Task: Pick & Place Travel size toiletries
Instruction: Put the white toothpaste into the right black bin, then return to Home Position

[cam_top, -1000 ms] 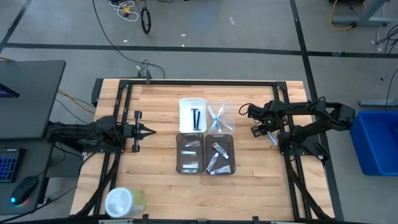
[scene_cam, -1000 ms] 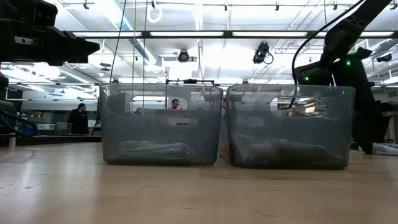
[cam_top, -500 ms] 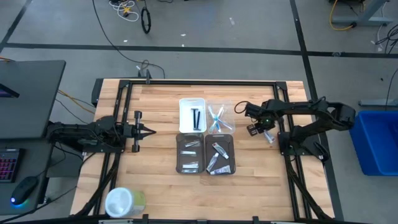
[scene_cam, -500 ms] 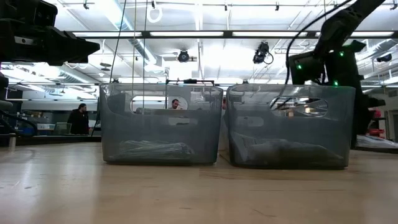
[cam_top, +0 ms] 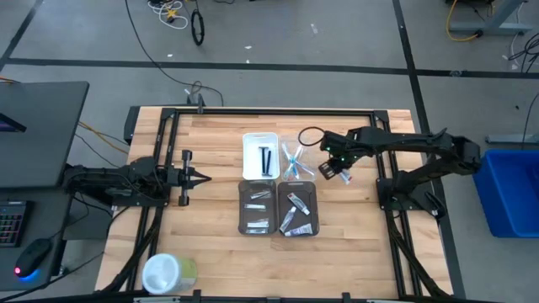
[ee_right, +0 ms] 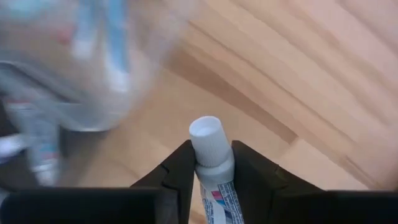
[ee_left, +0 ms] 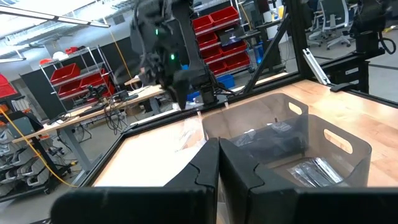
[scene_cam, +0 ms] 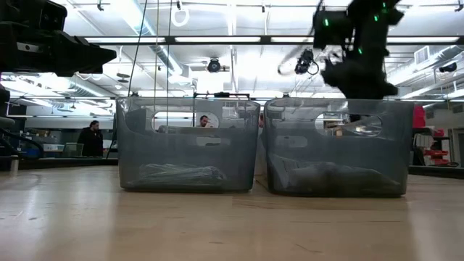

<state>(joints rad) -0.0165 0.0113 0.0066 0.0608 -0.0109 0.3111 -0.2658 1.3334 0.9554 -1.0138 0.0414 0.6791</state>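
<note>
Toiletries sit sorted in four small containers at the middle of the table [cam_top: 210, 244]. Nearest the front edge, a round white-and-green container [cam_top: 168, 273] stands at the front left corner. Behind it come two grey trays side by side: the left grey tray [cam_top: 258, 206] holds a few flat items in clear plastic wrappers, and the right grey tray [cam_top: 296, 207] holds tubes lying loosely across one another. Farther back, touching the grey trays, a white tray [cam_top: 260, 156] carries thin black sticks [cam_top: 265, 160], and a clear tray [cam_top: 296, 160] beside it holds light-blue toothbrushes [cam_top: 292, 160]. The right end effector [cam_top: 335, 169] hangs just beside the clear tray's right wall, above the table, its fingers clamped on a white toothpaste tube [ee_right: 212, 163] with blue and red marks, cap pointing outward. The left end effector [cam_top: 200, 177] waits near the table's left edge, fingers pressed together, holding nothing.
</note>
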